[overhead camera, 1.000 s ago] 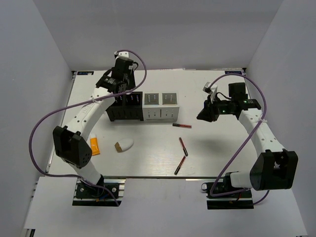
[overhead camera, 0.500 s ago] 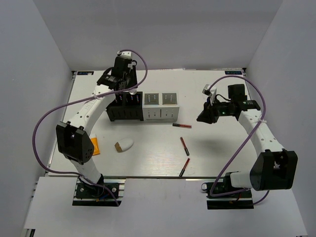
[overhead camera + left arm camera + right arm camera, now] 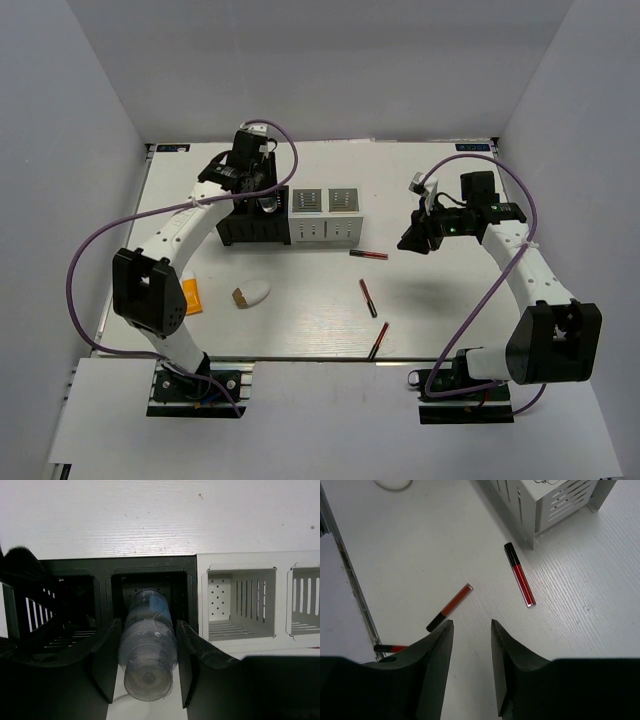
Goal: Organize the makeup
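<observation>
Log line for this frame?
left gripper: holds clear bottle over black organizer | right gripper: open, empty, near red sticks | sponge: on table

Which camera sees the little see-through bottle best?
The left wrist view: the clear bottle fills the middle, clamped in the left pincer. The top view shows only a tiny pale speck there, and the right wrist view misses it entirely.

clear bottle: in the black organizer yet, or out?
Not released; cannot tell how deep. The left gripper clamps the clear bottle, its far end at a compartment mouth of the black organizer.
</observation>
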Controlling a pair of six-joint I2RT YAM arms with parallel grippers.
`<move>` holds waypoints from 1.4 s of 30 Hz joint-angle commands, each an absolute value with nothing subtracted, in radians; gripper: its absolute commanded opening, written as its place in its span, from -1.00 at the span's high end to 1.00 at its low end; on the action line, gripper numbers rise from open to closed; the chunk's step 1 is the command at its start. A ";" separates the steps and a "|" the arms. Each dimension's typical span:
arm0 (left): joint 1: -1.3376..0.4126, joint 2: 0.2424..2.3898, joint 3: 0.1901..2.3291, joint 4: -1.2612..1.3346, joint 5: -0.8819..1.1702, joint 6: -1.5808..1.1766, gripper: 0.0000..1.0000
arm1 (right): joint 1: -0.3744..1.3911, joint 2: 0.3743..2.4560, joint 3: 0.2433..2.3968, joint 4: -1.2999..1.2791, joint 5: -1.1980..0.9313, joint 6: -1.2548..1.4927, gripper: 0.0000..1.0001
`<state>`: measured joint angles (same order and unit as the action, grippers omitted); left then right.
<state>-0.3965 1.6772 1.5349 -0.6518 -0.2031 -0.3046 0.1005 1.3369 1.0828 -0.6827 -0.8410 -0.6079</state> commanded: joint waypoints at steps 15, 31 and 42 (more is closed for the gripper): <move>-0.397 1.704 1.588 -0.623 -0.198 -0.307 -0.19 | 0.106 1.350 1.101 -0.726 -0.870 -0.669 -0.10; -0.416 1.605 1.677 -0.601 -0.135 -0.313 0.09 | 0.109 1.361 1.121 -0.911 -0.991 -1.012 0.09; -0.416 1.178 1.216 -0.508 0.141 -0.363 0.24 | 0.271 1.345 0.935 -1.149 -0.904 -1.650 0.15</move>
<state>-0.4129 1.2724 1.3537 -0.5129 0.0463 -0.3229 0.2222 1.3632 0.9905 -1.0679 -0.9382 -1.4288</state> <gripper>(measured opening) 0.324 0.391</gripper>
